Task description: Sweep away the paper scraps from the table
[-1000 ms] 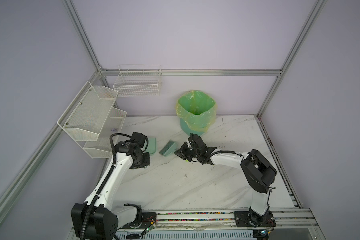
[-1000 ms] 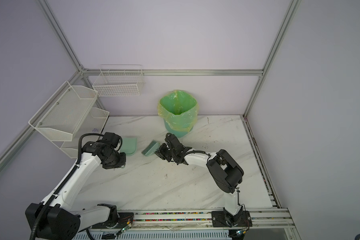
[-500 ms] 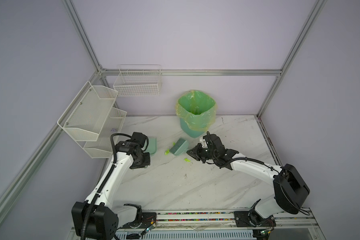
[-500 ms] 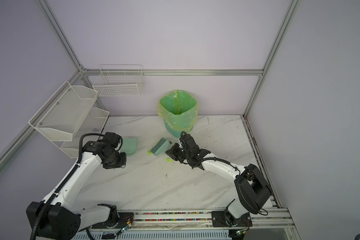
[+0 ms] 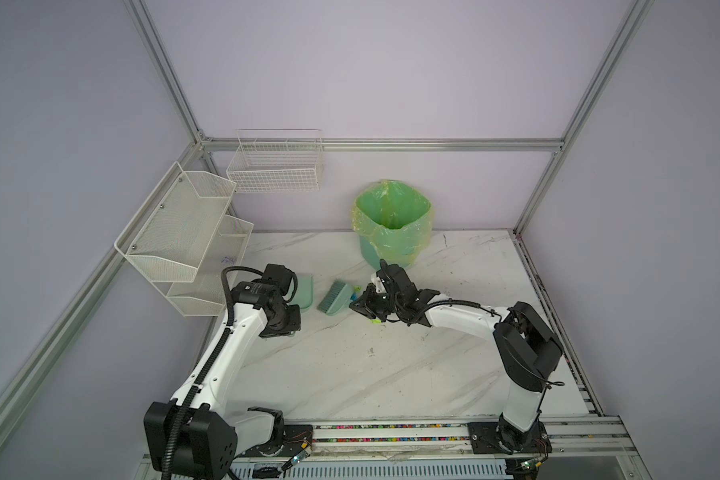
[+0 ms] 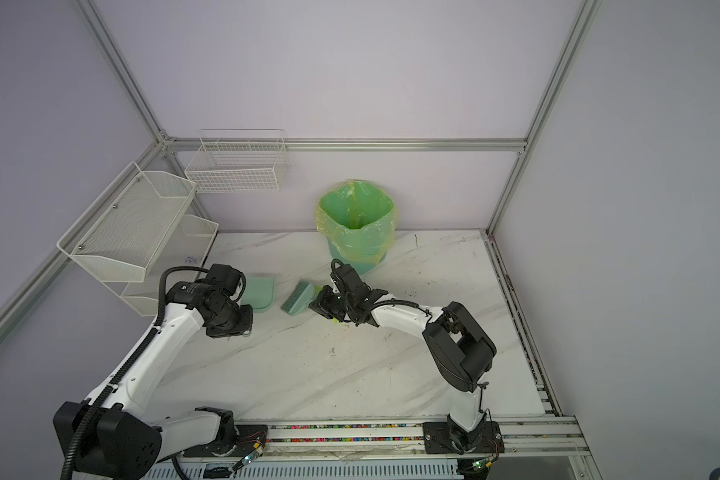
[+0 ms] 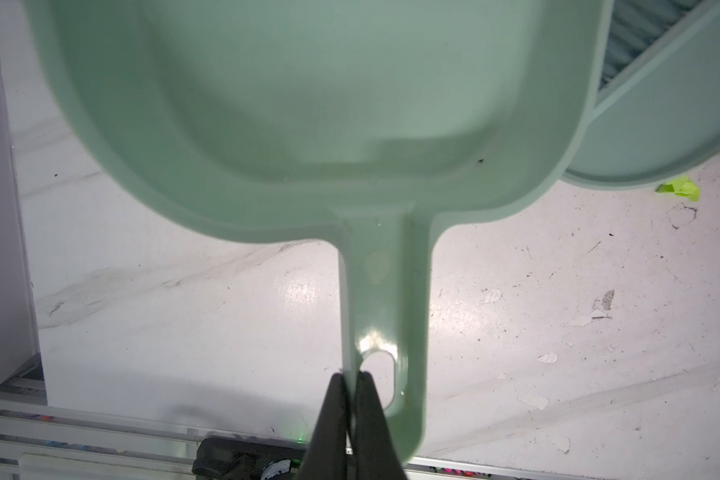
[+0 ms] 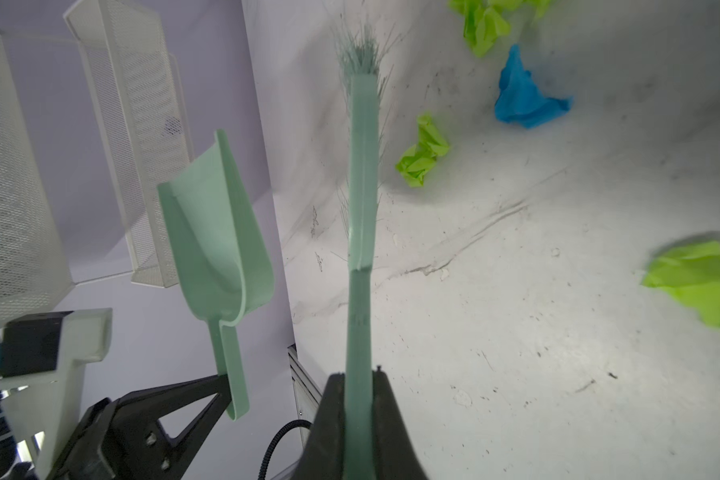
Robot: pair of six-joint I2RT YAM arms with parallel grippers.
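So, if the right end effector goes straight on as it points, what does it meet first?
Probably the dustpan: the right end effector, shut on the brush, points toward it in both top views. Depth is unclear; it may pass beside it.

The left arm is stretched forward, the left fingers clamped on the dustpan handle; the right arm is bent inward, the right fingers clamped on the brush.
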